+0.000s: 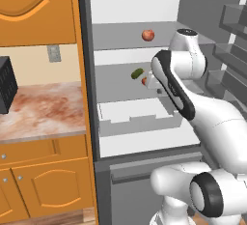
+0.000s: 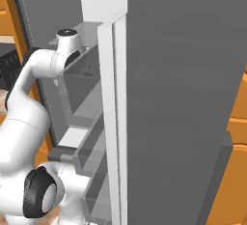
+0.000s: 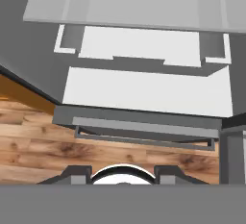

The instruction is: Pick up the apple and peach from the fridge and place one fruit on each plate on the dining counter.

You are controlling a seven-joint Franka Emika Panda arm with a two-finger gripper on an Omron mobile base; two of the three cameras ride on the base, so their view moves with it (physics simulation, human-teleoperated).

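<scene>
I am reaching into the open fridge (image 1: 91,98), my arm bent so that my claw (image 1: 153,80) hangs over the right half of the middle shelf (image 1: 116,81), which is where the low-lying food sits. My claw is open. A small red thing (image 1: 144,80) shows just beside it, towards the shelf's middle. It touches or nearly touches my hand, and I am not pinching it, merely next to it. A green vegetable (image 1: 137,73) lies just behind it, slanted, and is no part of my job.

A round reddish fruit (image 1: 148,35) sits on the upper shelf (image 1: 116,38), near its front edge and right of centre. I judge it to be the apple or the peach, though I cannot say which.

From my hand camera, my fingertips (image 3: 79,171) point down past the white drawers (image 3: 144,88) towards the wooden floor (image 3: 38,141). The door (image 2: 183,98) stands swung wide to my right, leaving me room.

I'd say I'm in the picking stage, with no fruit delivered yet.
</scene>
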